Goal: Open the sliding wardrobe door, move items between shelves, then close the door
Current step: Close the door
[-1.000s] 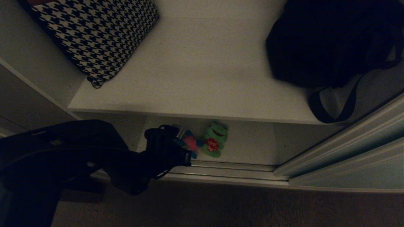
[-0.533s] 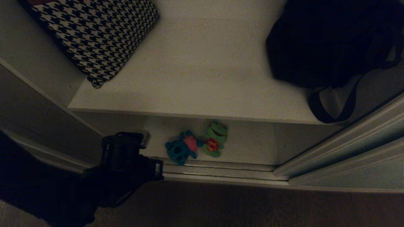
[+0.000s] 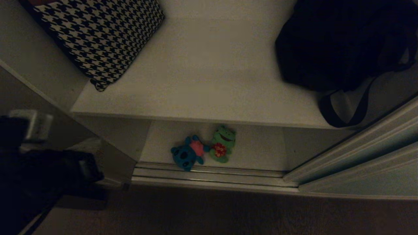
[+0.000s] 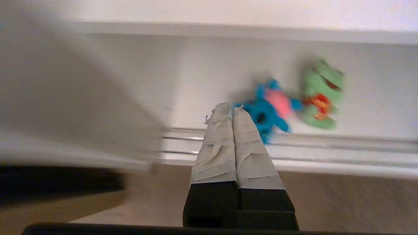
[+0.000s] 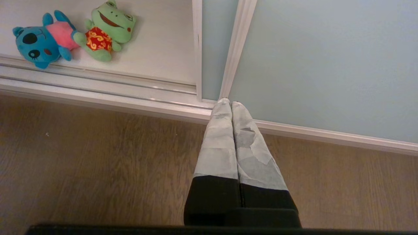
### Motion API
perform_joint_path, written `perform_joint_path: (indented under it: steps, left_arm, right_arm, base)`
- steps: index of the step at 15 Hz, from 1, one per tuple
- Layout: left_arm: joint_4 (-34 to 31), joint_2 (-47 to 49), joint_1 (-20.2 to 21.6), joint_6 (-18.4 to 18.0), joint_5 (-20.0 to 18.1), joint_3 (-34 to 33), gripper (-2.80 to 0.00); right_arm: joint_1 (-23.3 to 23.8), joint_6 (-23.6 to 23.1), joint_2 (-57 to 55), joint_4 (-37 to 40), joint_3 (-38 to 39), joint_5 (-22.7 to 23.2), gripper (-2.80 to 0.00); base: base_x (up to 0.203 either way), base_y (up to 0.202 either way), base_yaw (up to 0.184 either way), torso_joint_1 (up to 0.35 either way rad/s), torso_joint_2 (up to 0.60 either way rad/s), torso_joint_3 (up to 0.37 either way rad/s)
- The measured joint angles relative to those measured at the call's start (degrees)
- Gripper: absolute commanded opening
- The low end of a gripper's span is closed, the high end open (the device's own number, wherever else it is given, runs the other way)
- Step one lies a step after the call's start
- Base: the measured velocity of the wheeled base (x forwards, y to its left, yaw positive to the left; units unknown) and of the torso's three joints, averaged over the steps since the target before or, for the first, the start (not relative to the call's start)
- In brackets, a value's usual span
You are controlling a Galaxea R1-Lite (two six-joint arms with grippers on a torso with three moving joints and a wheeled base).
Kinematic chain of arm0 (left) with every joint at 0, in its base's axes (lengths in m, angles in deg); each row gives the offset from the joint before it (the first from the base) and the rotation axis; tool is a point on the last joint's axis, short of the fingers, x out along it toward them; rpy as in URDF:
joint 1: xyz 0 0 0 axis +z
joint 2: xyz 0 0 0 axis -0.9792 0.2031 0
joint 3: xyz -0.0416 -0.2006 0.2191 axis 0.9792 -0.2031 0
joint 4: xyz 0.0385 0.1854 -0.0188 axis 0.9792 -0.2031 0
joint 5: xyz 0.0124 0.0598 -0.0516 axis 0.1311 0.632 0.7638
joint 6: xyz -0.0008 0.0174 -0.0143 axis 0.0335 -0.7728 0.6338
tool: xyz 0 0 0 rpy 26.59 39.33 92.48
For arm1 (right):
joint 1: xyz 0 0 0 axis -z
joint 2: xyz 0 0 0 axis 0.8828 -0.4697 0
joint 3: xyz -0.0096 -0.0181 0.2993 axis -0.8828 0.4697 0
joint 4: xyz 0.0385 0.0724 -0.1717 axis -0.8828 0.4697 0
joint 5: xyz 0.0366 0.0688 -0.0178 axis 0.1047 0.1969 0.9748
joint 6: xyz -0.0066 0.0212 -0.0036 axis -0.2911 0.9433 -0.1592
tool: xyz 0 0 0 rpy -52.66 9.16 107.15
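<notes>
Head view: left gripper (image 4: 227, 109) has pulled back empty, fingers pressed together; blue toy (image 3: 186, 155) and green toy (image 3: 223, 144) now sit together on the bottom shelf (image 3: 261, 153).

The left arm (image 3: 36, 169) has pulled back out of the wardrobe. A second ago its left gripper (image 4: 227, 107) was down at the bottom shelf (image 3: 261, 150), covering most of the teal-blue toy (image 3: 187, 155). Half a second ago it had drawn away to the left, over the floor rail (image 3: 228, 176). Now the arm sits at the left edge of the head view, well apart from the toy, which lies fully uncovered on the shelf. The fingers (image 4: 215, 140) are pressed together with nothing between them.
</notes>
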Motion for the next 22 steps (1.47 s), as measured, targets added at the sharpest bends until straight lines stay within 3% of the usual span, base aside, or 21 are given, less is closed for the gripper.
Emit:
perform_joint_path:
  steps: [2, 6, 8, 12, 14, 15, 18, 22]
  left_arm:
    - [-0.69, -10.10, 3.14, -0.96, -1.68, -5.73, -2.80]
    - [-2.70, -30.54, 8.61, -1.69, -10.55, -16.25, -2.80]
    - [-9.67, -39.87, 11.80, -1.75, -12.42, -18.80, -2.80]
    - [-33.06, -57.63, 16.15, -1.43, -18.17, -20.12, -2.80]
    - [-40.90, -62.49, 16.93, -3.99, -18.39, -20.25, -2.80]
    - [-40.97, -63.86, 17.10, -6.06, -18.02, -20.37, -2.80]
    - [-45.01, -65.79, 17.21, -2.52, -17.80, -20.07, -2.80]
    - [-45.42, -66.37, 17.22, -1.93, -17.56, -19.90, -2.80]
  right_arm:
    - [0.00, 0.02, 0.00, 0.02, 0.00, 0.02, -2.80]
    - [0.00, 0.00, 0.00, 0.02, 0.00, 0.00, -2.80]
    - [0.00, 0.00, 0.00, 0.00, 0.00, 0.00, -2.80]
    - [0.00, 0.02, 0.00, 0.02, 0.00, 0.00, -2.80]
    - [0.00, 0.00, 0.00, 0.00, 0.00, 0.02, -2.80]
    - [0.00, -0.02, 0.00, 0.00, 0.00, 0.02, -2.80]
    - [0.00, 0.02, 0.00, 0.00, 0.00, 0.02, -2.80]
    - [0.00, -0.02, 0.00, 0.00, 0.00, 0.02, -2.80]
  base:
    - [0.000, 0.000, 0.000, 0.000, 0.00, 0.000]
    - [0.000, 0.000, 0.000, 0.000, 0.00, 0.000]
    - [0.000, 0.000, 0.000, 0.000, 0.00, 0.000]
    - [0.000, 0.000, 0.000, 0.000, 0.00, 0.000]
    - [0.000, 0.000, 0.000, 0.000, 0.00, 0.000]
    - [0.000, 0.000, 0.000, 0.000, 0.00, 0.000]
    - [0.000, 0.000, 0.000, 0.000, 0.00, 0.000]
    - [0.000, 0.000, 0.000, 0.000, 0.00, 0.000]
